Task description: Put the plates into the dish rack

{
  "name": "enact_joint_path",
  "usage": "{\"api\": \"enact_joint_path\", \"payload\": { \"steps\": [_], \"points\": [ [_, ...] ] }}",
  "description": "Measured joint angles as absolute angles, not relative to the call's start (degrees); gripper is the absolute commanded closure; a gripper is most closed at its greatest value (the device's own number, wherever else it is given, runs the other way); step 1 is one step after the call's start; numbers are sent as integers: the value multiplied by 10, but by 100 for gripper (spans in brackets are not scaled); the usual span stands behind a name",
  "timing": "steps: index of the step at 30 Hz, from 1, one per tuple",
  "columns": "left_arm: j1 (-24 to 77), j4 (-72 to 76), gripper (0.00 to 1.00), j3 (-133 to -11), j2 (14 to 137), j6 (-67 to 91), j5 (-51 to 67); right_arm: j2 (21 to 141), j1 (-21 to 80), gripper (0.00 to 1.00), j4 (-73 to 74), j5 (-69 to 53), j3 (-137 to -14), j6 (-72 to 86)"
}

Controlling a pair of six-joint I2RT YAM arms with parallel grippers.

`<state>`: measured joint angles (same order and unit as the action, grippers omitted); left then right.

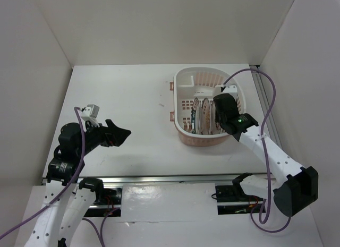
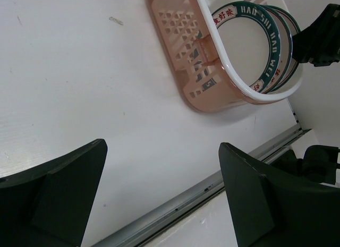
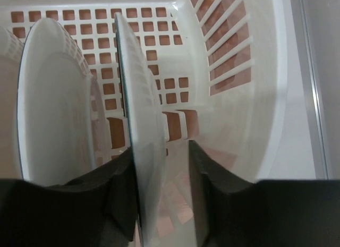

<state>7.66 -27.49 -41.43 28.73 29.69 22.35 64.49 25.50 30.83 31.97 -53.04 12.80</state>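
dish rack: we're seeing it sitting on the desk, toward the right arm's side.
plates: they're standing on edge inside the dish rack, in its near half and side by side. We're counting two for certain; a third could be hiding at the frame edge.
rim print: the left wrist view is showing green bands with lettering and red characters on the plates in the dish rack.
right hand: it's reaching down into the dish rack, fingers straddling the straddled plate.
right hand state: one finger is pressing against that plate, and we're seeing what looks like a gap on the other side. The hand's opening, not clamping.
neighbour plate: it's standing just beside the straddled plate, upright, over the dish rack's grid floor.
left hand: it's hanging over bare desk, well apart from the dish rack and on the side away from the right arm.
left hand state: released, with fingers spread wide and gripping nothing.
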Motion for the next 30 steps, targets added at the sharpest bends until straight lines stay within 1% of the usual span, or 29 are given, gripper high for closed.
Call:
{"api": "enact_joint_path", "payload": {
  "steps": [1, 2, 3, 4, 5, 6, 18, 21, 24, 30],
  "points": [
    [77, -275, 0, -414, 287, 297, 223, 645, 256, 43, 313, 320, -535, 129],
    [77, -275, 0, -414, 287, 297, 223, 645, 257, 41, 320, 322, -541, 133],
    [77, -275, 0, -414, 287, 297, 223, 645, 257, 30, 326, 325, -549, 134],
    [77, -275, 0, -414, 287, 297, 223, 645, 258, 29, 335, 326, -560, 138],
    [77, -275, 0, -414, 287, 297, 223, 645, 259, 3, 341, 329, -569, 141],
    [77, -275, 0, -414, 287, 297, 223, 644, 261, 0, 348, 332, -580, 146],
    [77, -278, 0, -418, 295, 297, 214, 617, 280, 0, 486, 372, -781, 173],
    [77, -308, 0, -441, 302, 297, 187, 586, 284, 0, 507, 352, -794, 179],
    [77, -346, 0, -481, 301, 296, 153, 534, 285, 0, 524, 305, -789, 185],
    [77, -422, 0, -571, 266, 278, 86, 415, 268, 0, 559, 214, -776, 190]
  ]
}}
